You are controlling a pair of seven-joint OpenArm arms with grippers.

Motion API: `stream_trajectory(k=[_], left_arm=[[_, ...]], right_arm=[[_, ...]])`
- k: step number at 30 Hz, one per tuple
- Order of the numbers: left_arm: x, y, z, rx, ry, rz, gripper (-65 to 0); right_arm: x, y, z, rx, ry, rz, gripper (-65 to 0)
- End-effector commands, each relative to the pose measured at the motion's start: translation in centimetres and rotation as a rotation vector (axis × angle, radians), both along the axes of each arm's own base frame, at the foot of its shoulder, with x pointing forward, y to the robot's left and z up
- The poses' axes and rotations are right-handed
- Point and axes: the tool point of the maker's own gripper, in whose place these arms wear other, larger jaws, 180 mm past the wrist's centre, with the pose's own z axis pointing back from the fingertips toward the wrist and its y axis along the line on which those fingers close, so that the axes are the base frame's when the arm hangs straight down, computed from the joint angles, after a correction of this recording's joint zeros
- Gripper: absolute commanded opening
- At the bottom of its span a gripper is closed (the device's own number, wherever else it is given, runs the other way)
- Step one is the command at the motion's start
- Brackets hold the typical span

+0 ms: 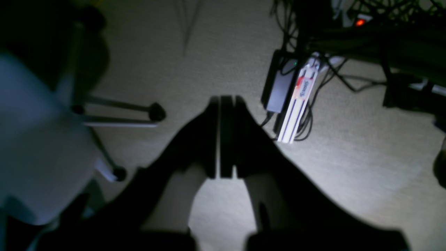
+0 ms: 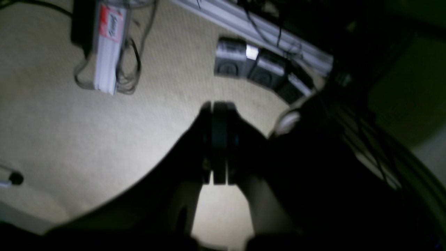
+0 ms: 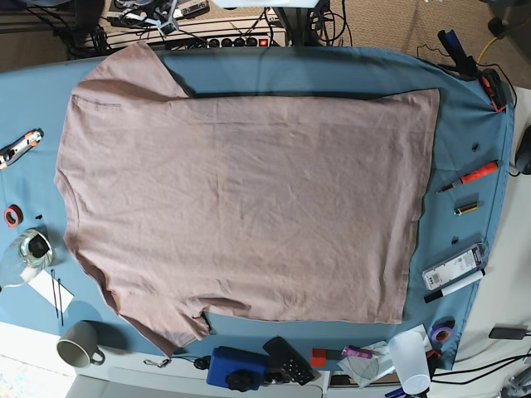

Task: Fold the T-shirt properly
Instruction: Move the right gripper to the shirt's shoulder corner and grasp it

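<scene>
Both dim, blurred wrist views show closed, empty jaws; T-shirt [image 3: 241,207] lies unfolded, collar unseen.

You saw a table [image 3: 465,108] with a blue cloth over it. The T-shirt [image 3: 249,207] lay flat and spread wide on that cloth, taking up most of it. No jaws were over the table, so nothing there sat near them. Small things lay on the cloth around the shirt: an orange screwdriver [image 3: 470,177], a black marker [image 3: 453,285], a roll of red tape [image 3: 11,215] and a grey mug [image 3: 80,344].
</scene>
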Motion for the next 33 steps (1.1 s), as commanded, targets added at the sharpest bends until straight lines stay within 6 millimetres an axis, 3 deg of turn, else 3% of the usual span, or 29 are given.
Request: stream_trajectory(k=[1, 6, 10, 14, 19, 25, 33], left_arm=[[-0.2, 0.5, 1.6, 0.022, -0.02, -0.02, -65.0], [0.5, 0.4, 7.0, 0.053, -0.035, -0.091, -65.0], [1.4, 0.0, 10.5, 0.061, -0.021, -0.119, -65.0], [2.9, 0.0, 13.5, 0.075, -0.062, -0.052, -65.0], [6.2, 0.8, 16.5, 0.142, -0.172, -0.017, -65.0], [8.3, 0.4, 18.4, 0.15, -0.244, -0.032, -65.0], [8.3, 0.4, 18.4, 0.15, -0.244, -0.033, -65.0]], right_arm=[[0.0, 0.0, 0.9, 0.005, -0.01, 0.018, -65.0], [0.2, 2.1, 4.5, 0.042, -0.035, 0.076, -65.0], [1.5, 3.1, 8.2, 0.061, -0.1, 0.071, -65.0], [3.9, 3.1, 12.7, 0.058, -0.206, 0.064, -65.0], [8.3, 2.3, 18.2, 0.036, -0.38, 0.045, -65.0], [12.4, 0.3, 23.1, -0.058, -0.561, 0.068, -65.0], [13.4, -2.8, 24.4, -0.247, -0.604, 0.141, -65.0]])
